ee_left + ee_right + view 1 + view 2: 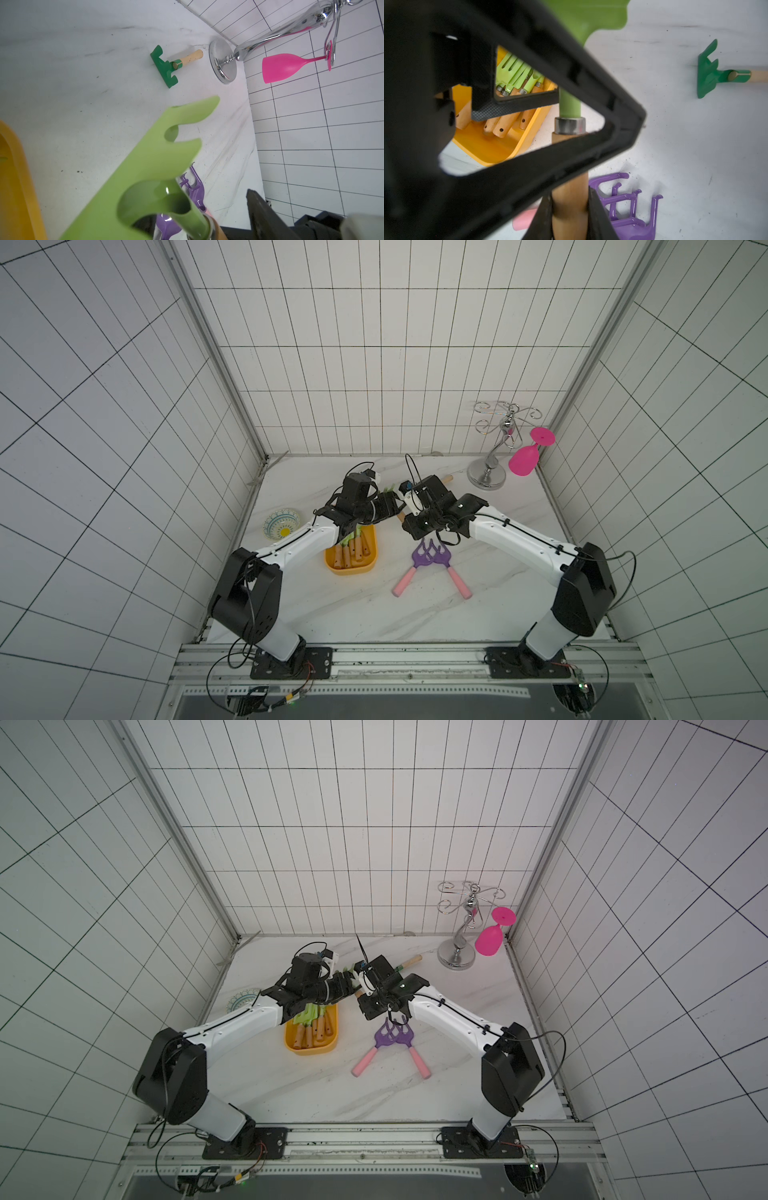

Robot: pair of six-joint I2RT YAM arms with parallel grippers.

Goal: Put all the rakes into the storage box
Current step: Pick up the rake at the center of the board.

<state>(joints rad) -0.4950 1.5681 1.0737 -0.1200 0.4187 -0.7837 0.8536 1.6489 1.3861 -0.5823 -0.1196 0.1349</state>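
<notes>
A light green rake (158, 153) with a wooden handle (570, 197) hangs above the table between the two arms. My right gripper (570, 207) is shut on that handle. My left gripper (197, 207) stands open around the rake's neck, and one finger (266, 216) is still apart from it. In both top views the grippers meet just behind the storage box (371, 562) (332, 1044), a yellow-orange tub holding several green rakes (353, 547). Two purple rakes (428, 560) with pink handles lie to its right. A dark green rake (166, 66) lies near the back wall.
A patterned round plate (282, 524) sits left of the box. A chrome glass rack (486, 477) with a pink goblet (524, 460) hanging from it stands in the back right corner. Tiled walls close in the table on three sides.
</notes>
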